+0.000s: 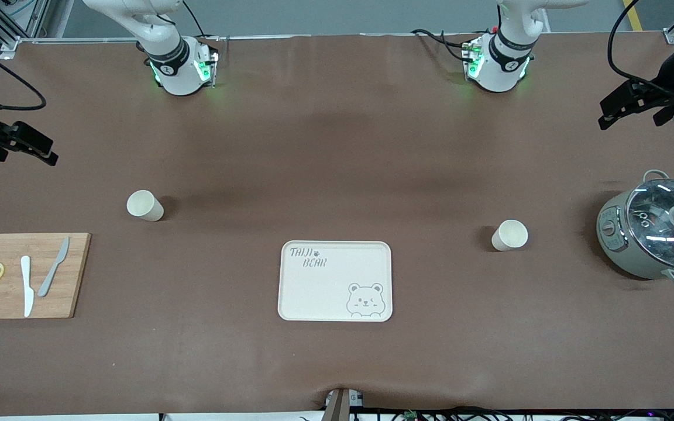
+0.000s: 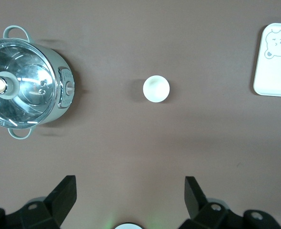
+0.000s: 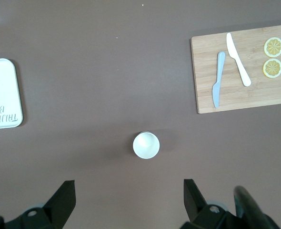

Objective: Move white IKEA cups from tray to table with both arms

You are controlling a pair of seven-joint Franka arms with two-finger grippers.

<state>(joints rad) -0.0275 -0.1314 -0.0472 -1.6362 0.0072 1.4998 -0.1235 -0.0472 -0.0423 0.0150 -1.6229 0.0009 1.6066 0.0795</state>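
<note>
Tray empty at lower centre; both cups on bench. Left gripper and right gripper at frame edges, jaws apart. We judge task complete; nothing remains.

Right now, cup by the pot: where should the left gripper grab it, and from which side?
Probably from straight above. The cup stands upright, mouth open, clear of the pot and tray. Its round tapered wall favours fingers across the rim. The left gripper, open, hangs over the table's left-arm end.
</note>
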